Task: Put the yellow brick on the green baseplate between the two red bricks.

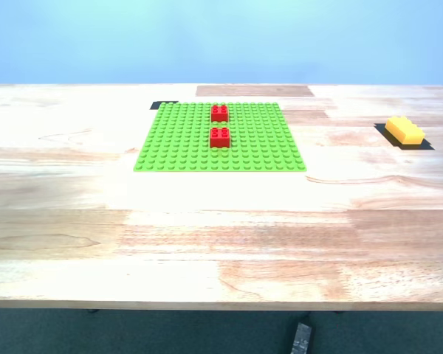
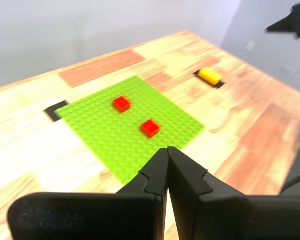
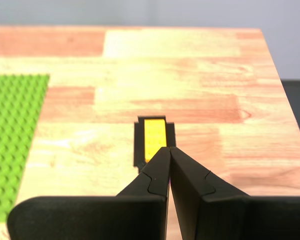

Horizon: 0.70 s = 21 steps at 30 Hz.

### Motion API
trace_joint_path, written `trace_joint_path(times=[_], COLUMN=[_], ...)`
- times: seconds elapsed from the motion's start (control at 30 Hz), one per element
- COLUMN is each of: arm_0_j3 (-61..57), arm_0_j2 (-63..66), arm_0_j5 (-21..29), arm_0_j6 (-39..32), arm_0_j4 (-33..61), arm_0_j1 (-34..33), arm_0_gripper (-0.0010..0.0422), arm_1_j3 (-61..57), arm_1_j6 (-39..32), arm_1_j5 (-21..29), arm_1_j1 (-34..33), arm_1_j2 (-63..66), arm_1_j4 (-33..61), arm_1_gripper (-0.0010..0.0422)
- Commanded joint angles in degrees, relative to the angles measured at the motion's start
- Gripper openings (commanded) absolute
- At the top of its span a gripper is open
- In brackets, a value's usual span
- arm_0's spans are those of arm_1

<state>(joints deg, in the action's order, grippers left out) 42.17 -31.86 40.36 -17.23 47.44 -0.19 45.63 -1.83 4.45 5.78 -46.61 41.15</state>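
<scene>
Exterior view: wooden table (image 1: 221,243) under a blue backdrop. The green baseplate (image 1: 177,144) lies flat on the far half of the table. Two red bricks (image 1: 219,113) sit on it, one behind the other in a line running away from the camera, with a short gap of bare studs between them. The yellow brick (image 1: 404,130) rests on a black patch (image 1: 422,144) on the table, well apart from the plate, toward the exterior view's right. Neither gripper shows here.

First wrist view: my first gripper (image 2: 167,150) has its jaws pressed together, nothing between them. It hangs above the table, short of the near edge of the baseplate (image 2: 100,125). Both red bricks (image 2: 150,128) lie beyond the tips, on the plate. The yellow brick (image 2: 210,75) is farther still, off the plate. View slightly blurred.

Second wrist view: my second gripper (image 3: 168,149) also has its jaws together and empty. The yellow brick (image 3: 154,137) lies well beyond the tips, lengthwise along the gripper's line, on its black patch (image 3: 139,145). There is no contact between tips and brick. An edge of the baseplate (image 3: 15,125) shows off to one side.
</scene>
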Motion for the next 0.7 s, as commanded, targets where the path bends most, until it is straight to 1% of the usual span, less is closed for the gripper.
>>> trace_joint_path(times=[0.03,0.1,0.17,0.27,0.4,0.57,0.63,0.7], arm_0_j3=[-0.33,-0.42,-0.37,-0.26,-0.33,-0.15,-0.24,-0.31], arm_0_j2=[0.42,0.42,0.42,0.44,0.48,0.55,0.52,0.48], arm_0_j5=[-2.71,-2.8,-2.86,-2.86,-2.67,-2.89,-2.89,-2.89], arm_0_j6=[-0.74,-0.76,-0.79,-0.68,-0.59,-0.59,-0.76,-0.74], arm_0_j4=[-0.35,-0.33,-0.35,-0.72,-0.98,-1.57,-1.66,-1.55], arm_0_j1=[0.0,0.0,0.0,0.0,-0.07,-0.11,-0.11,-0.11], arm_0_gripper=[0.0,0.0,0.0,0.0,0.0,0.0,0.0,0.0], arm_1_j3=[6.38,10.38,14.27,18.91,22.29,22.75,22.75,22.75], arm_1_j6=[4.2,4.72,6.84,9.05,9.79,10.1,9.4,9.38], arm_1_j5=[-3.15,-3.37,-4.48,-4.66,-4.9,-7.06,-7.08,-7.13], arm_1_j1=[-1.29,-2.32,-3.13,-4.31,-5.66,-6.84,-7.41,-8.11], arm_1_j2=[-6.43,-10.67,-14.8,-20.61,-26.56,-31.63,-33.92,-36.3], arm_1_j4=[3.82,6.67,9.66,13.4,16.09,14.86,13.51,11.93], arm_1_gripper=[0.0,0.0002,0.0012,0.0048,0.0132,0.0251,0.0282,0.0294])
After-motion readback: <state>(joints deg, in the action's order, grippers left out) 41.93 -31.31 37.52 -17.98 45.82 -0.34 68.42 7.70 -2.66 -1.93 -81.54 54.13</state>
